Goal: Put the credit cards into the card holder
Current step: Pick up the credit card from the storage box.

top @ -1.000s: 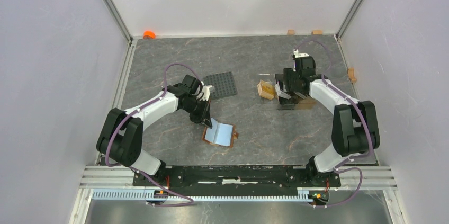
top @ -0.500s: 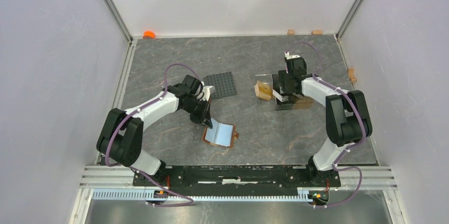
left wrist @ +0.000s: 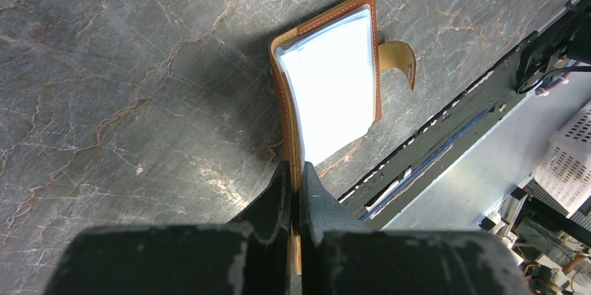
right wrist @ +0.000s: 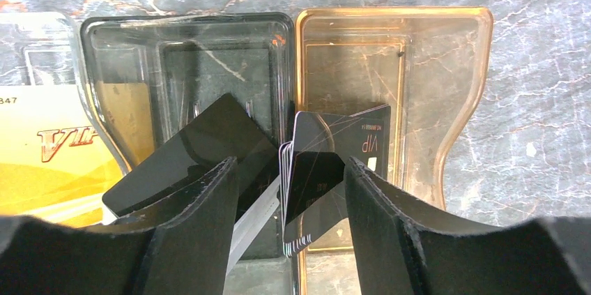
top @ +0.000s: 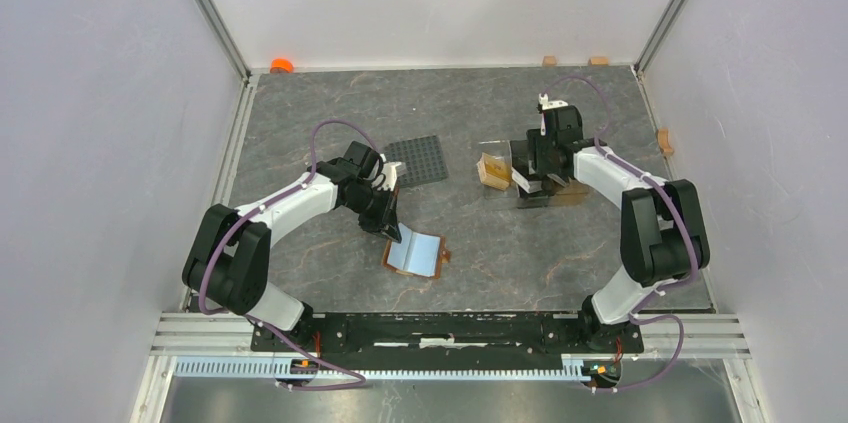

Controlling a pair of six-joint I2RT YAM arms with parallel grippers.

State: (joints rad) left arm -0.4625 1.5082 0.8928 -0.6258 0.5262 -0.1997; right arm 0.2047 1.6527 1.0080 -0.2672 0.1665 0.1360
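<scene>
The brown leather card holder [top: 415, 254] lies open on the table with a pale clear inner sleeve facing up. In the left wrist view the card holder [left wrist: 327, 86] has its near leather edge pinched between my left gripper [left wrist: 296, 178], which is shut on it. My right gripper [right wrist: 289, 169] is open above the card stand, its jaws on either side of a fanned stack of black credit cards [right wrist: 331, 162]. Another black card [right wrist: 195, 152] leans to the left. A yellow card [right wrist: 49, 159] lies at the far left. In the top view my right gripper [top: 535, 175] hovers over the stand.
The cards stand in a clear grey compartment [right wrist: 188, 37] joined to an amber-tinted one [right wrist: 435, 100]. A dark studded square plate [top: 417, 159] lies behind my left gripper [top: 392, 231]. Yellowish cards [top: 495, 171] lie left of the stand. An orange object [top: 281, 65] and small wooden blocks [top: 598, 60] sit by the back wall.
My right arm has moved slightly left, its gripper still over the stand. The yellowish cards have shifted slightly left. My left arm and the card holder have not moved.
</scene>
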